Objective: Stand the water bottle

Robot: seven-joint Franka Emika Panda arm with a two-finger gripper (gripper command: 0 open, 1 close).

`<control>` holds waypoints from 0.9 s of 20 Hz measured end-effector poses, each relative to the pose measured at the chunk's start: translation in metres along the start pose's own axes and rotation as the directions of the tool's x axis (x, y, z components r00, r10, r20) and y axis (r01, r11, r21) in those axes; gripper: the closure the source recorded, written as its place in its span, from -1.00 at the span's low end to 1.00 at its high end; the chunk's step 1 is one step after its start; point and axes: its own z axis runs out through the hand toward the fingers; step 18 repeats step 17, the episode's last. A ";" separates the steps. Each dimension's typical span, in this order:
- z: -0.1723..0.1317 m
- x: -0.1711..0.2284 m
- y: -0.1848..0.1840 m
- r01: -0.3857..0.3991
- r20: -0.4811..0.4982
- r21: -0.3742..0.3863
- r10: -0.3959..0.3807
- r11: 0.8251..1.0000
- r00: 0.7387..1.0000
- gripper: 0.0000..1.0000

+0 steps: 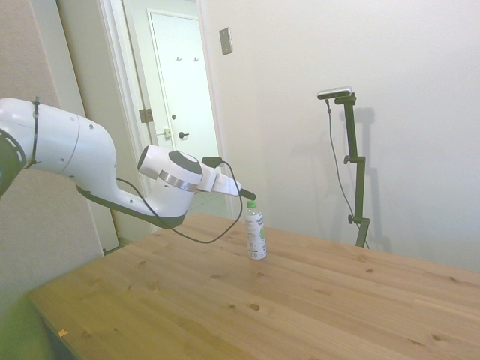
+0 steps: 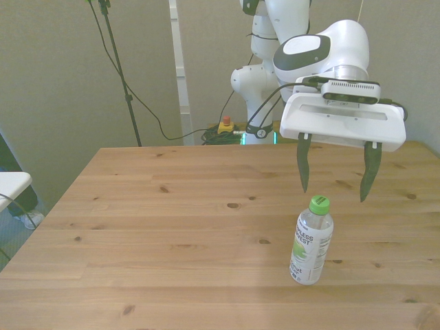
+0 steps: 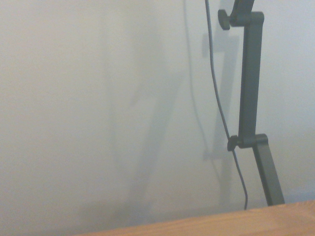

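The water bottle (image 2: pixel 311 240) stands upright just below my end effector (image 2: pixel 335 176) (fingers spread wide, grasping nothing) on the wooden table (image 2: pixel 172 227), plain walls around.

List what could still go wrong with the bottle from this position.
1. The water bottle stands upright on the table, slim and tall, so a light knock would likely tip it.
2. The open gripper hangs just above and behind the green cap; a careless sweep toward the camera or downward could clip the cap with one of the fingers.
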 end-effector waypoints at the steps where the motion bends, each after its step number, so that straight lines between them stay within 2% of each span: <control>1: -0.007 0.000 0.000 0.007 0.014 -0.018 -0.007 1.000 1.000 -1.00; 5: -0.045 -0.001 0.003 0.046 0.103 -0.104 -0.035 0.994 0.994 -1.00; 9: -0.077 -0.013 0.004 0.103 0.191 -0.217 -0.062 0.971 0.980 -1.00; 13: -0.078 -0.049 0.014 0.166 0.274 -0.309 -0.080 0.937 0.959 -1.00; 17: -0.076 -0.086 0.028 0.231 0.338 -0.367 -0.103 0.901 0.936 -1.00; 18: -0.076 -0.086 0.028 0.231 0.338 -0.367 -0.103 0.901 0.936 -1.00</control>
